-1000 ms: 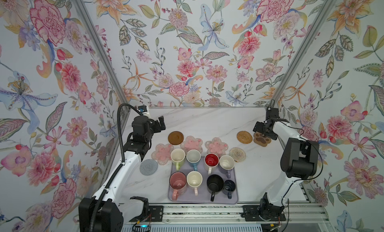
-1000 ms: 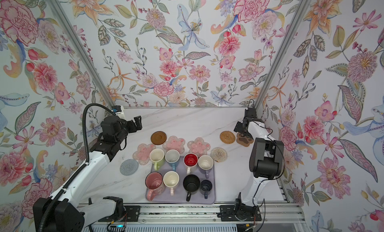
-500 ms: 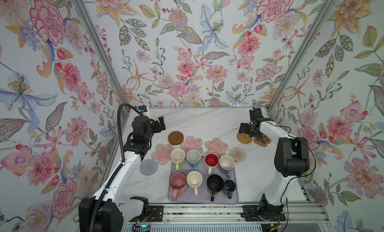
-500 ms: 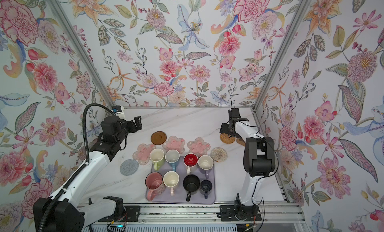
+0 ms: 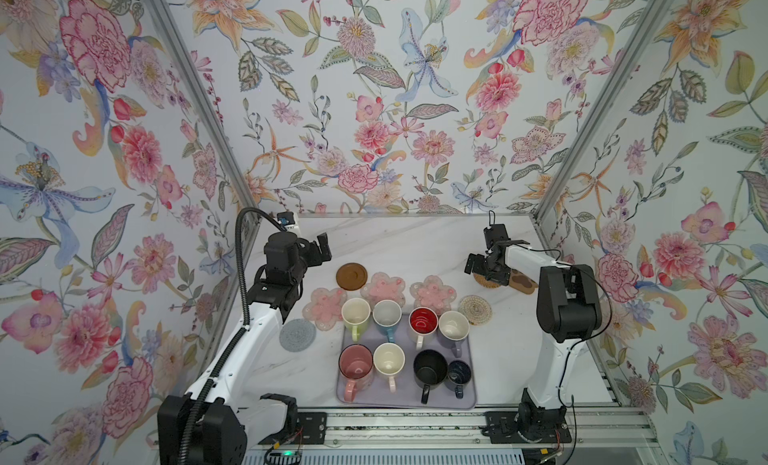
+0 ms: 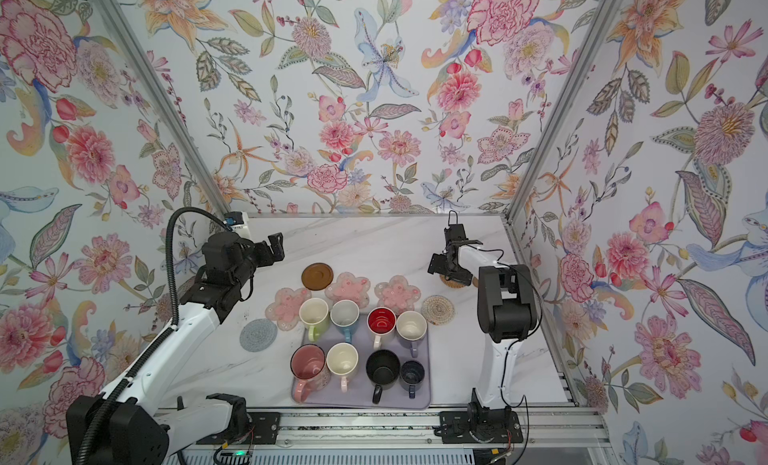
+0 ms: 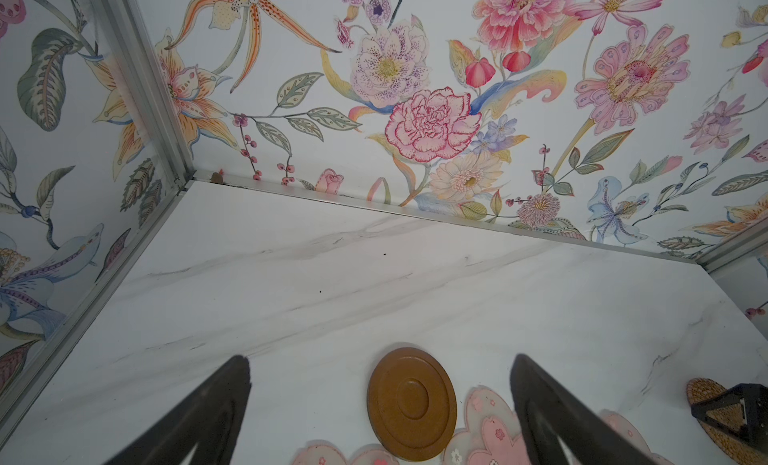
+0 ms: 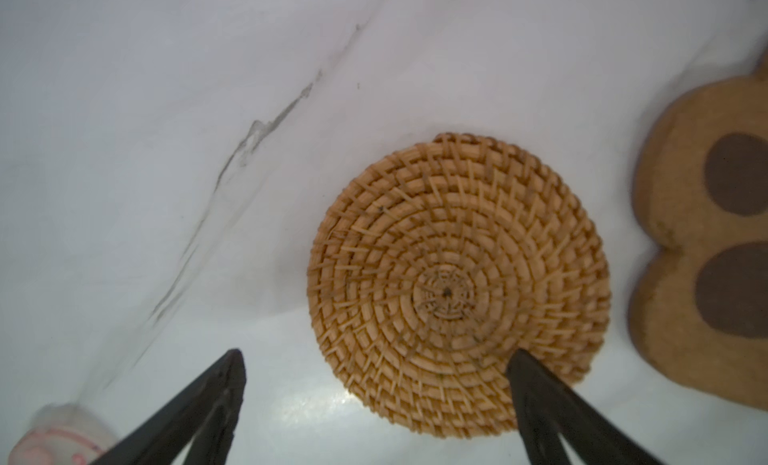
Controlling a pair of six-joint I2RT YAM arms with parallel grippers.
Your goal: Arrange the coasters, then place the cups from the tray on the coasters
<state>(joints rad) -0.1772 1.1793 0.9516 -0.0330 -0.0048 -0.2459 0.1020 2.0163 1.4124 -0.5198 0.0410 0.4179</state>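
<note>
Tan woven round coaster (image 8: 457, 284), far right on the white marble surface (image 5: 415, 242), beside the brown paw-shaped coaster (image 8: 706, 255). We see the right jaws, wide and empty, shifted from paw to it, so arranging continues. We count eight coasters (image 5: 351, 276) and eight mugs (image 5: 423, 320), only the mugs on the lavender tray (image 5: 403, 400). Left jaws wide, idle.

Table (image 5: 395, 242) behind coasters (image 5: 382, 288) lies open; mugs (image 5: 423, 321) crowd tray (image 5: 469, 396), rims nearly touching, gaps seemingly tight.
</note>
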